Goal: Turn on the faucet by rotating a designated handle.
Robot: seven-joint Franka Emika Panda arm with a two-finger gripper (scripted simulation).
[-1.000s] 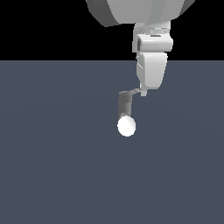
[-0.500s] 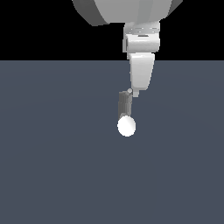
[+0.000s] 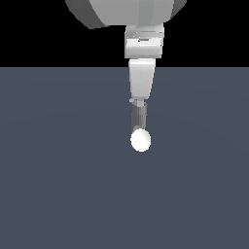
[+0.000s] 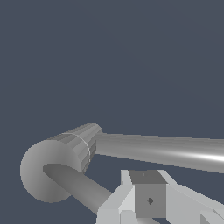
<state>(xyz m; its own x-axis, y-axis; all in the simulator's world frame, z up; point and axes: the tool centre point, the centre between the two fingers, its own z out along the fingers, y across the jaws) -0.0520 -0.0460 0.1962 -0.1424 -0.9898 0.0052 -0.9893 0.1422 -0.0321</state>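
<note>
The faucet (image 3: 139,116) is a short dark grey post with a white ball (image 3: 140,140) at its near end. My gripper (image 3: 139,101) hangs straight above the post's far end, its tip touching or just above it, and looks shut with nothing in it. The handle's tip shows just left of the gripper's fingertip in the exterior view. In the wrist view the post's round end (image 4: 48,170) shows, with the thin handle (image 4: 78,186) running from it under my gripper (image 4: 148,197). A long shiny grey rod (image 4: 175,151) runs off sideways from the post.
The faucet stands on a flat blue-grey floor (image 3: 58,194) with nothing else on it. My large white arm (image 3: 141,44) comes down from above the faucet.
My gripper has moved steadily toward the exterior view's left, from beside the post's top to directly over it. The handle, seen sticking out to the right earlier, now has its tip poking out to the left of the gripper's fingertip.
</note>
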